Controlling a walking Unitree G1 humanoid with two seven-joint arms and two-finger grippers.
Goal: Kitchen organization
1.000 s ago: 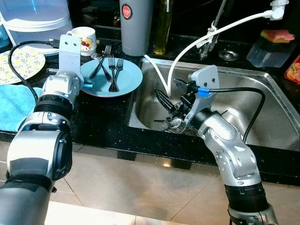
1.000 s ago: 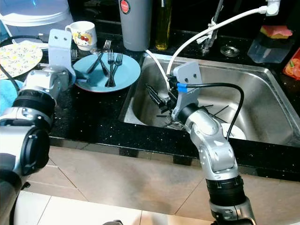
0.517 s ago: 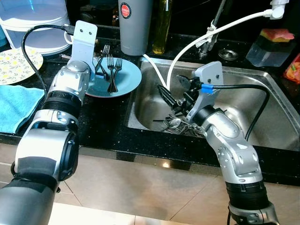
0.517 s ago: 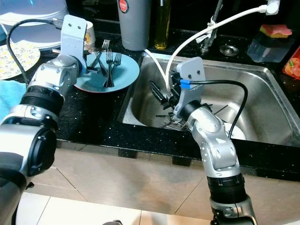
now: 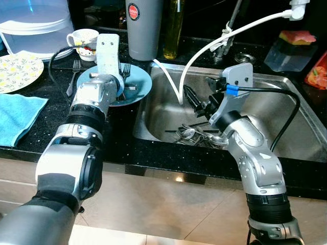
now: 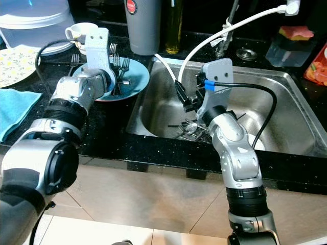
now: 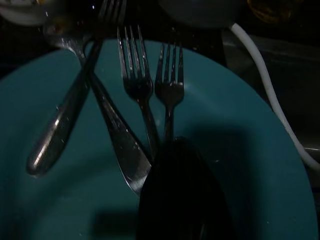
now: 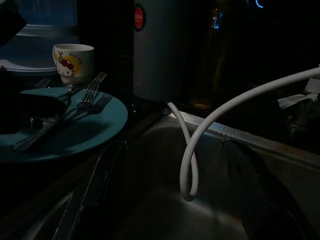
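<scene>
Left tool (image 7: 182, 200) has moved over the blue plate (image 5: 140, 87) of forks (image 7: 145, 100), seemingly pressed shut, right tool (image 5: 196, 102) lifted higher in the sink (image 5: 286, 132), spread apart, above spoons (image 5: 191, 135), bare bench (image 5: 117, 127) between.

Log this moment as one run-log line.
left claw: over blue plate with forks | right claw: open, above cutlery in sink | nothing held

Forks (image 7: 150, 95) on plate (image 5: 140, 87) (left of sink (image 5: 296, 97))
</scene>
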